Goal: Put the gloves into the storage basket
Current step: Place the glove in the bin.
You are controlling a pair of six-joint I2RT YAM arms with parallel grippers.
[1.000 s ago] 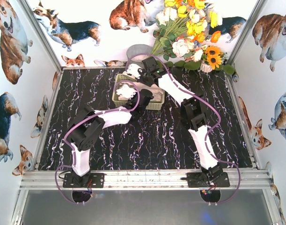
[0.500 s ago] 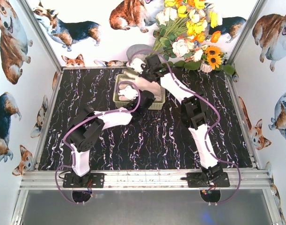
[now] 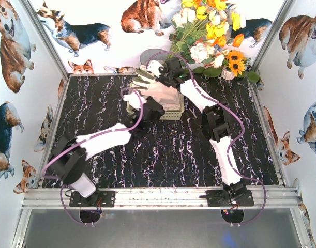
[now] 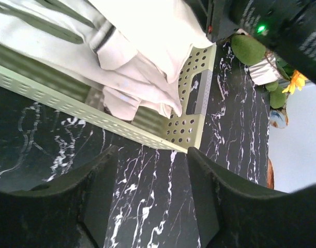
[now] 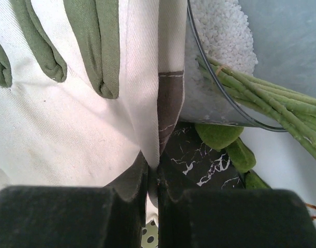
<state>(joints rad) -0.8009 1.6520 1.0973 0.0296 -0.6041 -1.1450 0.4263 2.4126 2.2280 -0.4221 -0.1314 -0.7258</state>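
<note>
Gloves [image 3: 156, 93] piled in pale, perforated storage basket [image 3: 171, 115].

Both arms at long forward reach; left end effector [image 4: 152, 155] with jaws apart, right end effector [image 5: 156, 173] with jaws together.

matt woven cloth gloves [image 5: 70, 134], smooth perforated plastic basket [image 4: 184, 129], glossy black marble-patterned tabletop [image 3: 173, 152]

Left claw [image 4: 151, 168] stands parted above the table [image 4: 147, 212], beside the storage basket [image 4: 195, 121] holding gloves [image 4: 139, 67].
</note>
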